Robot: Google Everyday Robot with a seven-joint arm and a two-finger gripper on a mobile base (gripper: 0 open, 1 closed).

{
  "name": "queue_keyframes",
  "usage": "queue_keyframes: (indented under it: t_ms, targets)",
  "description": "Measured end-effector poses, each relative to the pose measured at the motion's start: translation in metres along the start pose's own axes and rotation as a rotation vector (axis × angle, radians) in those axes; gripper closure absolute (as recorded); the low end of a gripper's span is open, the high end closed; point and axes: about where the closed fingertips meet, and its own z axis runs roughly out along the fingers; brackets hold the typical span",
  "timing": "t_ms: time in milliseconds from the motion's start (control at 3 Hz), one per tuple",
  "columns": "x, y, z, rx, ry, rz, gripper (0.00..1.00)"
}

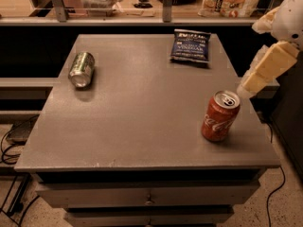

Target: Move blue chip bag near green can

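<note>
The blue chip bag lies flat at the far right of the grey table. The green can lies on its side near the table's far left edge, shiny top toward me. My gripper hangs at the right edge of the view, beside the table's right edge, above and to the right of a red Coca-Cola can. It is well apart from the bag and holds nothing that I can see.
The red Coca-Cola can stands upright at the front right of the table. A shelf with a rail and packaged goods runs behind the table. Cables lie on the floor at the left.
</note>
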Motion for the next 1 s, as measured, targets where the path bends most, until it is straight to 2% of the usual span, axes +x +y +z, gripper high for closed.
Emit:
queue_keyframes:
  t_ms: [333, 667, 1000]
  targets:
    - [0.0, 0.0, 0.0, 0.0, 0.0, 0.0, 0.0]
    - [-0.006, -0.012, 0.007, 0.021, -0.033, 0.05, 0.0]
    - [-0.033, -0.037, 0.023, 0.04, -0.128, 0.076, 0.0]
